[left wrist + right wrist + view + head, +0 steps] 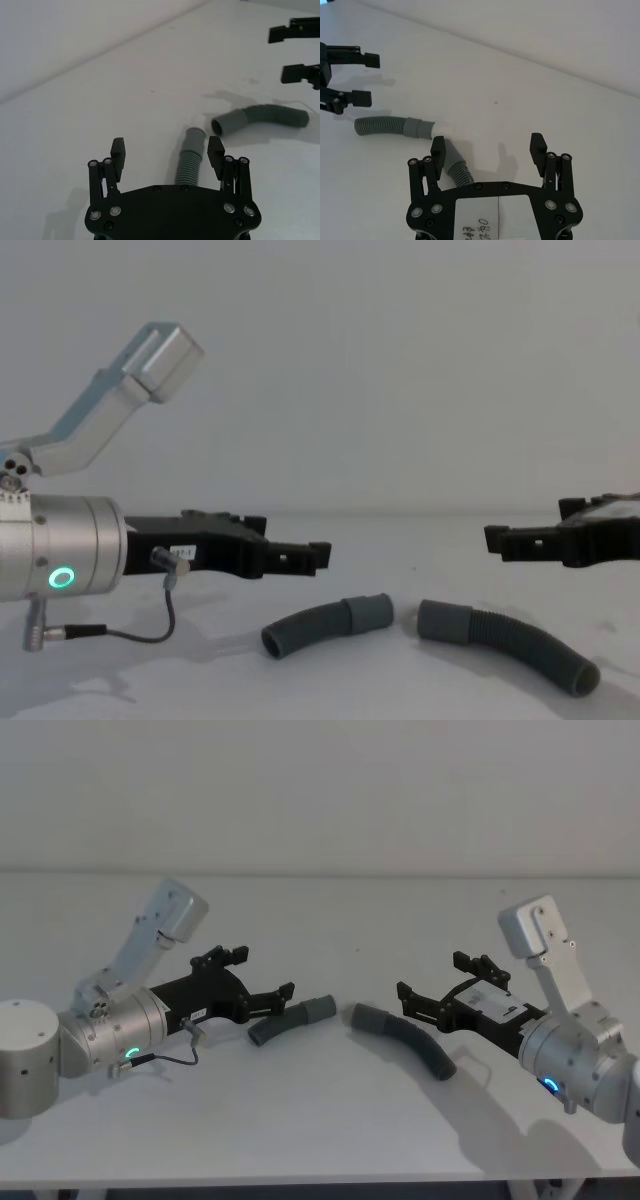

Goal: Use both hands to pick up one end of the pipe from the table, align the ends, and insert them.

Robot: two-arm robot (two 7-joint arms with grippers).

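The pipe lies on the table [320, 1130] as two separate dark-grey ribbed pieces. The left piece [285, 1023] points its smooth cuff end [318, 1008] at the right piece [408, 1040] and its cuff [364, 1017], with a small gap between them. A whitish bit [444, 130] shows at the left cuff. My left gripper [265, 972] hovers open just left of and above the left piece [318, 626]. My right gripper [432, 975] hovers open above the right piece [510, 642]. Neither gripper holds anything.
A plain pale wall runs behind the table. The table's front edge lies close below both arms in the head view. The left wrist carries a green ring light [62, 577] and a thin dangling cable [150, 625].
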